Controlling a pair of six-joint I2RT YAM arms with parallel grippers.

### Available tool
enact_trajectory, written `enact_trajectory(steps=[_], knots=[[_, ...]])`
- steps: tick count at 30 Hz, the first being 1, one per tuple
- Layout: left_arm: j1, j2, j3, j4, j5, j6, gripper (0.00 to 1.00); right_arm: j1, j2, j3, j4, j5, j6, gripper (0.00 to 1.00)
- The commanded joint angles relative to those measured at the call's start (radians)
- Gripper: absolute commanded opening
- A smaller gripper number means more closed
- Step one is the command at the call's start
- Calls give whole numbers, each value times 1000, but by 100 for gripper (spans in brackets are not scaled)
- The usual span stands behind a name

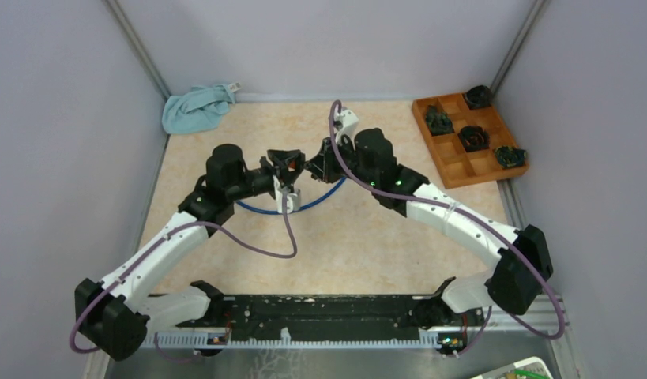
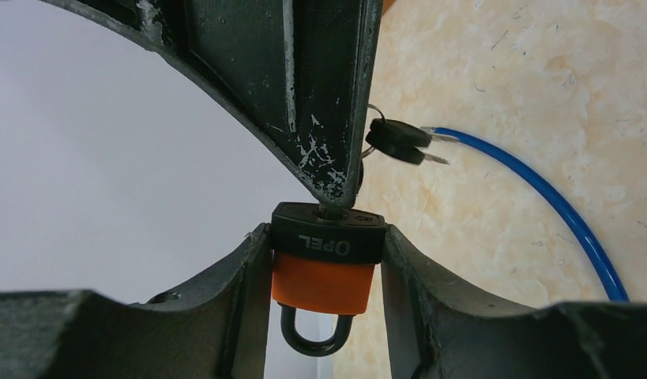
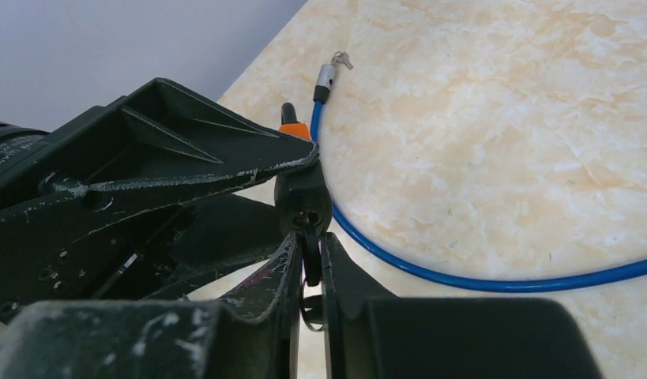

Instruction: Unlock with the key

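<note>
Padlock (image 2: 324, 286): one, orange body with a black cap, held off the table at mid-scene between the two arms
Left gripper (image 2: 326, 257): fingers pressed against both flanks of the padlock, clamping it
Shackle (image 2: 312, 341): points back toward the left wrist; whether it has released cannot be told from these views
Key (image 3: 311, 264): one, its tip at the keyway in the black cap, apparently seated, though the entry itself is shadowed
Right gripper (image 3: 310, 239): fingers pinched together on the key head, directly facing the cap
Governing relation: the padlock's long axis and the key shaft lie on one line running from left gripper to right gripper, so the coming move is judged to be a twist about that line by the right arm
Spare keys (image 2: 400, 144): two, hanging just beside the right finger
Blue cable (image 2: 558, 207): one, curved on the table below
Wooden tray (image 1: 456, 170): far right, four dark pieces
Cloth (image 1: 195, 108): one, far left
</note>
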Motion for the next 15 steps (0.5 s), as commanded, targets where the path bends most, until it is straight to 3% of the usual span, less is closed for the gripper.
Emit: enact_trajectory(steps=[1, 6, 11, 15], knots=[[-38, -41, 4, 136, 102, -2, 0, -18, -22, -7, 66, -82, 81, 21], [-38, -44, 0, 137, 80, -2, 0, -65, -93, -43, 48, -138, 82, 40], [-36, -49, -10, 127, 74, 12, 0, -79, -174, -87, 18, -173, 56, 48], [-36, -51, -19, 129, 79, 20, 0, -81, -187, -91, 15, -199, 49, 45]])
